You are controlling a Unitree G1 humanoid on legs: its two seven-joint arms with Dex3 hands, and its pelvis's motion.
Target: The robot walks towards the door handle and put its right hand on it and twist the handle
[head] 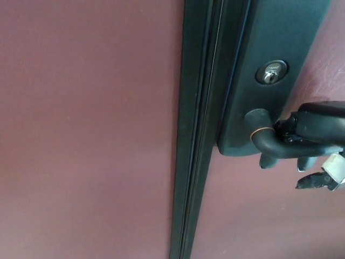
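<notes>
Handle (269, 144) position: I see the dark lever projecting from the lower end of the backplate (269, 81), directly below the keyhole (271, 73). Right hand (310, 137) enters from the side of the backplate away from the door seam (197, 129) and grasps the lever, fingers (267, 160) wrapped under it.
</notes>
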